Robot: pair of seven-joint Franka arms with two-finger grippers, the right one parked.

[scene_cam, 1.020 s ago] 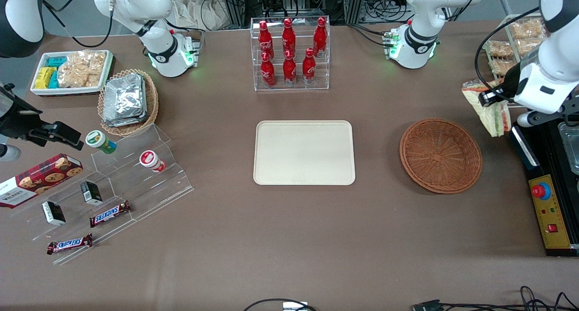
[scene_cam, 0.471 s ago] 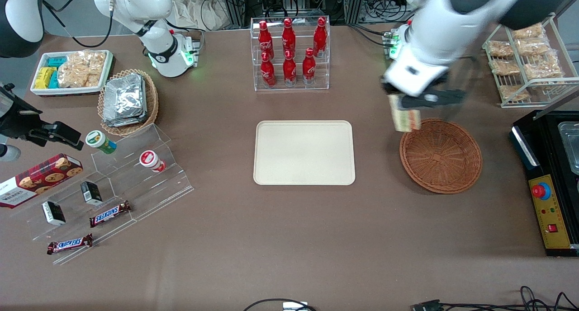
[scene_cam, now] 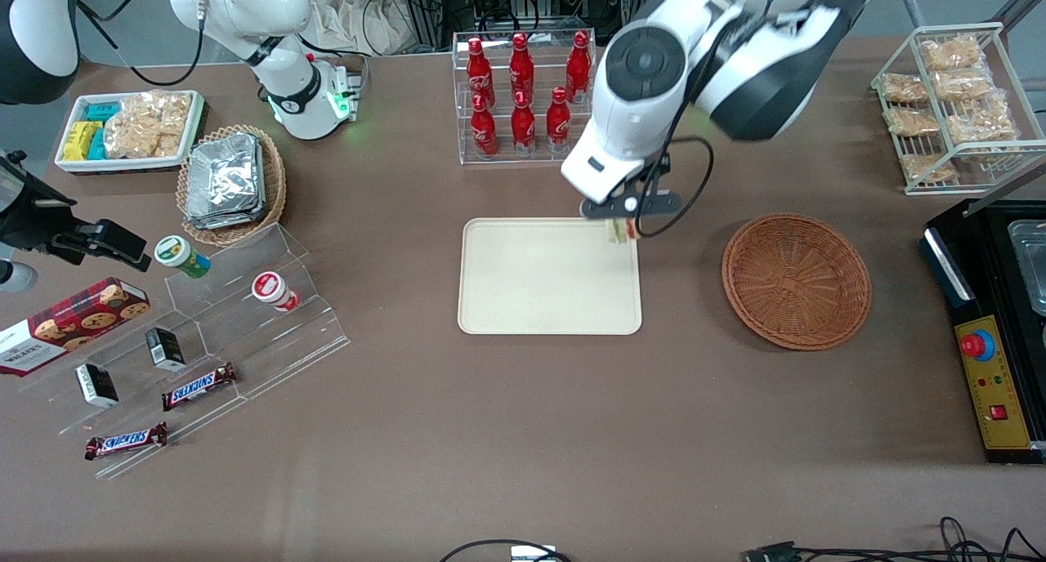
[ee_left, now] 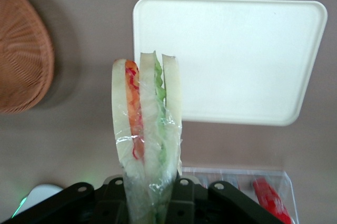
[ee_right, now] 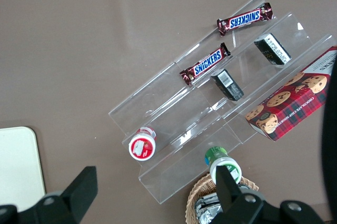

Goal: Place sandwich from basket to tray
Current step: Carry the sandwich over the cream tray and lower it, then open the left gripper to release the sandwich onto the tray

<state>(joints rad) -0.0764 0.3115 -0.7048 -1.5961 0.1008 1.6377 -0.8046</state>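
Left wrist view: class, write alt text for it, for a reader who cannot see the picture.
The gripper holds a wrapped sandwich upright, its red-orange and green filling showing between pale bread slices. Below it lies brown table, with an empty cream tray and part of a brown wicker basket. A clear rack with a red bottle shows near the gripper.

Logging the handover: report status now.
Gripper shut on sandwich, above tray corner nearest the basket. Tray bare, basket empty.

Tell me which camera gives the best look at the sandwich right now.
Left wrist view: the sandwich stands large in it, filling layers plain, clamped in the pincer. Front view shows only a small bit under the arm, over the tray edge. Right wrist view misses it.
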